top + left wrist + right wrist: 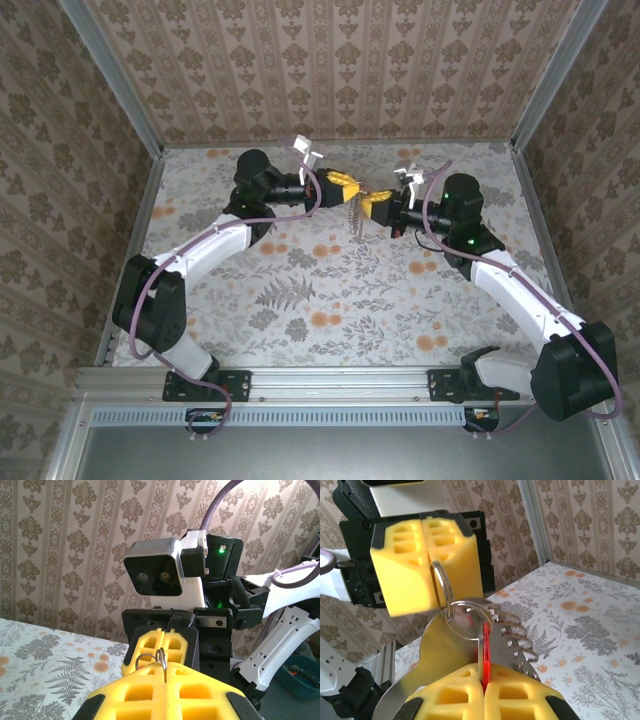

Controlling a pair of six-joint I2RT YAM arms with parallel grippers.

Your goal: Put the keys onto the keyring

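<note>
Right end effector (482, 682) pinching keys (485, 650), left end effector (430, 565) clamping keyring (440, 582) just beyond, touching

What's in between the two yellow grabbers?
Linked silvery rings span the gap between the left gripper and right gripper, seen in the right wrist view. The right one pinches the red-ended key.

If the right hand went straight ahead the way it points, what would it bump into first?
Most likely the left hand: its yellow fingers face the right hand head-on, close by, with linked metal rings between them. Depth is hard to judge.
</note>
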